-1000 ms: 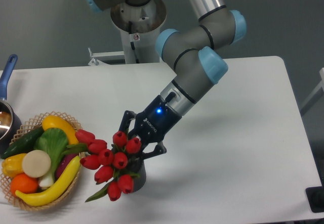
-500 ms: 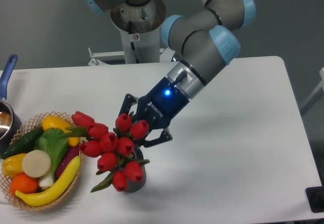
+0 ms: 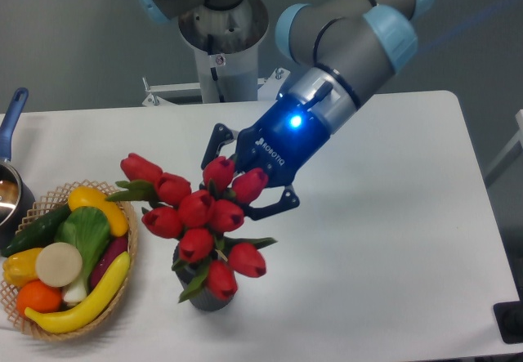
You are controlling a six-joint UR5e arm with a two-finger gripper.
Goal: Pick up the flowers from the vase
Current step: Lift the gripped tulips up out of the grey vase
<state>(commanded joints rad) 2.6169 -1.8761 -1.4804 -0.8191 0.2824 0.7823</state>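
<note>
Above the white surface [image 3: 392, 239], near its front edge: flowers [image 3: 198, 215] gripped in closed jaws of the gripper [image 3: 237, 184], red buds fanned out over the dark vase [image 3: 211, 295]. Stem ends hidden behind buds. Left of that, basket [image 3: 122, 284] holding vegetables [image 3: 65, 264].

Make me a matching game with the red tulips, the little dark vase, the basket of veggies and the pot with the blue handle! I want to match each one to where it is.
Things:
1. bunch of red tulip buds with green stems
2. small dark grey vase
3. woven basket of toy vegetables
4. metal pot with a blue handle

Places:
A. at the far left edge of the picture
B. on the table at the bottom, under the flowers
C. left of the vase, holding a yellow banana
D. at the two-finger gripper, above the vase

Pairs: 1-D, 2-B, 3-C, 4-A
</note>
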